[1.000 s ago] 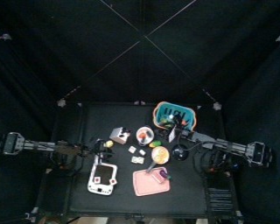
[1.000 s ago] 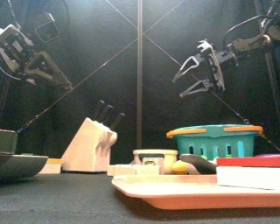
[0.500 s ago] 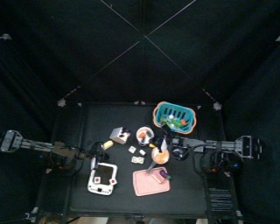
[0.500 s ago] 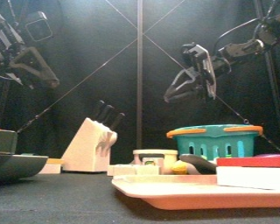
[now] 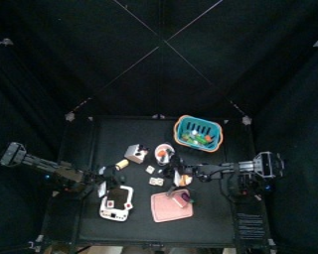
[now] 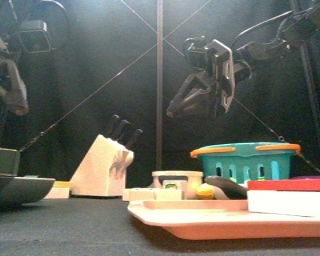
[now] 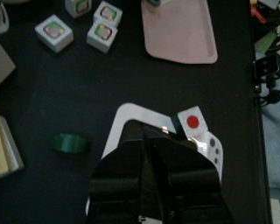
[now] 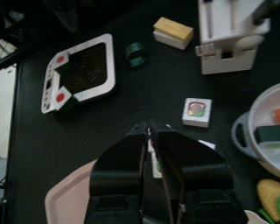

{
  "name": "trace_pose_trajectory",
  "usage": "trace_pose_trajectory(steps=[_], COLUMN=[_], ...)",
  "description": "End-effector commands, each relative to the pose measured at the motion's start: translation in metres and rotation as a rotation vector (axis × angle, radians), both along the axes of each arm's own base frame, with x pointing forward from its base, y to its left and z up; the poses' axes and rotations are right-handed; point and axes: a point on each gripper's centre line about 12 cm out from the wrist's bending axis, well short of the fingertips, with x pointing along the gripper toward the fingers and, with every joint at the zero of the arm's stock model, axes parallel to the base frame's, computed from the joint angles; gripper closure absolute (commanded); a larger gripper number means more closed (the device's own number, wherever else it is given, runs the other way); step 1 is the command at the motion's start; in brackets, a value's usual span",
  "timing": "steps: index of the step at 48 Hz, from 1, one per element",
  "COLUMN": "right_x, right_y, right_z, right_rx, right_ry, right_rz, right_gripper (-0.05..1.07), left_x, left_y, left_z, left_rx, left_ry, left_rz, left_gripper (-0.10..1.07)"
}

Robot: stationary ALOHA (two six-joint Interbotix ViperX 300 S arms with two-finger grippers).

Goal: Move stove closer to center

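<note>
The stove [image 5: 116, 202] lay flat at the table's front-left, left of the pink board [image 5: 173, 205] & apart from it. Left gripper [image 7: 156, 144] hung right over the stove w/ jaws pressed together, nothing between them; in the left wrist view the stove's [image 7: 166, 140] white edge & a red dot showed just past the jaw tips. Whether the tips touched it, can't tell. A small green piece [image 7: 69, 143] lay on the black table [image 5: 82, 139] beside the stove, not touching.

Right gripper [image 8: 150, 131] was up above the table's middle, jaws only part shut. Below it in the right wrist view: the stove [image 8: 80, 70] w/ its dark top, well apart from the gripper; a small printed cube [image 8: 198, 109]; a white knife block [image 8: 230, 35]; a yellowish block [image 8: 171, 31].

Front view had the right gripper [image 6: 200, 78] high up, in front of and left of a teal basket [image 6: 247, 162], and the knife block [image 6: 101, 165] standing to the left. Basket [image 5: 198, 130] sat at the table's back-right.
</note>
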Motion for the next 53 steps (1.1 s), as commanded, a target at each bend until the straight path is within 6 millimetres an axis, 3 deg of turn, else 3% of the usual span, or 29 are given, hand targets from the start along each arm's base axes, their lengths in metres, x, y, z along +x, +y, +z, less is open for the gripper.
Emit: trace_pose_trajectory(steps=[1,20,34,53], right_x=[0.013,0.057,0.089,0.111], right_y=[0.011,0.048,0.072,0.081], right_z=[0.011,-0.021,-0.031,-0.052], right_rx=[-0.007,0.001,0.001,-0.036], right_ry=[-0.036,0.032,0.060,0.115], right_rz=[0.035,0.118,0.156,0.182], right_gripper=[0.49,0.49,0.49,0.49], left_x=[-0.003,-0.030,-0.052,-0.066], left_y=[-0.006,-0.017,-0.019,-0.012], left_z=[0.007,-0.014,-0.038,-0.059], left_rx=[-0.031,-0.180,-0.230,-0.206], left_ry=[0.037,0.278,0.433,0.478], left_rz=[0.005,0.074,0.116,0.132], left_gripper=[0.50,0.50,0.50,0.50])
